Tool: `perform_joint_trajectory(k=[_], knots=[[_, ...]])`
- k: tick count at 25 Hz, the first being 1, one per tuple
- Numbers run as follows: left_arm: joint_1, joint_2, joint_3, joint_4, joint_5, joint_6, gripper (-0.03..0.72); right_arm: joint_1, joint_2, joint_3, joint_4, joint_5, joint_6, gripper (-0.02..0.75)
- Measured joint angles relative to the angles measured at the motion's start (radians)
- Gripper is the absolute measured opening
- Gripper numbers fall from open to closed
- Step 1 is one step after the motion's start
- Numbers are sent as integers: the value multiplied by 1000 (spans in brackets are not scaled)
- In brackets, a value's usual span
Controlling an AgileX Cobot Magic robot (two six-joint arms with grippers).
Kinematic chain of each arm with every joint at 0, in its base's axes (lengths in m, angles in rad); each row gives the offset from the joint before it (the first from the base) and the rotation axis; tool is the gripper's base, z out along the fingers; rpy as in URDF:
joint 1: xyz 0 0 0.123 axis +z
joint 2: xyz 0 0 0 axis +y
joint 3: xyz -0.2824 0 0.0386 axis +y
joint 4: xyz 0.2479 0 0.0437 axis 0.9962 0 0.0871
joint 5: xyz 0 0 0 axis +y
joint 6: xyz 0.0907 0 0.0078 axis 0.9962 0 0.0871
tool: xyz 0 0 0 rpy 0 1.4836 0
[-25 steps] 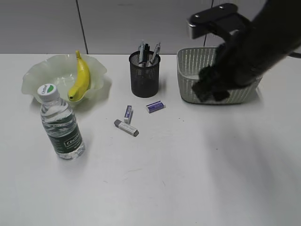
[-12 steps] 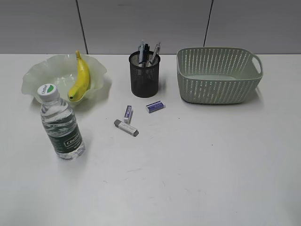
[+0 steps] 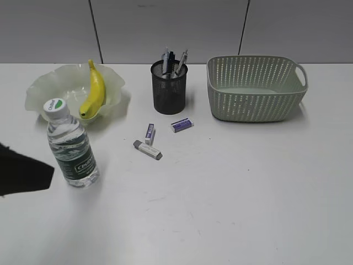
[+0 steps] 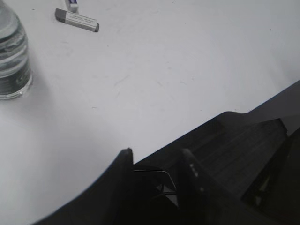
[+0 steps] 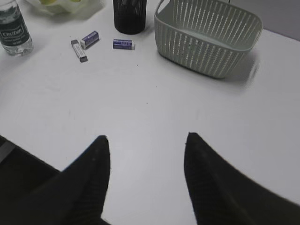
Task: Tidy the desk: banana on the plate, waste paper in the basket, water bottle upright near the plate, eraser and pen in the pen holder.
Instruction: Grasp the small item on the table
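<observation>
- Exterior view alone shows banana (image 3: pixel 94 91) lying in plate (image 3: pixel 66 88).
- Right gripper (image 5: pixel 145 154): fingers wide apart, empty.
- Left gripper (image 4: pixel 157 164): fingers narrowly parted, empty.

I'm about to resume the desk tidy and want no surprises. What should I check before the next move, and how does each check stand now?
1. Curved yellow banana in the ruffled pale-green plate: ok.
2. Clear water bottle with green label upright beside the plate: ok.
3. Three small erasers in the black mesh pen holder: not ok, they lie on the white desk.
4. Waste paper in the sage-green perforated basket: cannot tell.
5. Right gripper empty and open: ok.
6. Left gripper empty: ok.
</observation>
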Motion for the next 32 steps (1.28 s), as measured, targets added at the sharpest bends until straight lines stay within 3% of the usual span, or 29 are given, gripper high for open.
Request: perform_joint_trajectory(k=[7, 12, 20, 25, 28, 32], knots=[[0, 190, -191, -76, 9, 0, 237, 0, -40, -2, -46, 152, 5, 414], [-11, 302, -269, -99, 5, 0, 237, 0, -41, 15, -42, 159, 0, 401], [-164, 561, -396, -100, -80, -12, 237, 0, -41, 16, -41, 159, 0, 346], [-178, 782, -552, -50, -46, -190, 237, 0, -41, 16, -41, 160, 0, 340], [-179, 895, -655, 78, 41, -366, 237, 0, -41, 16, -41, 159, 0, 340], [-179, 1008, -797, 230, 177, -496, 237, 0, -41, 16, -41, 159, 0, 340]])
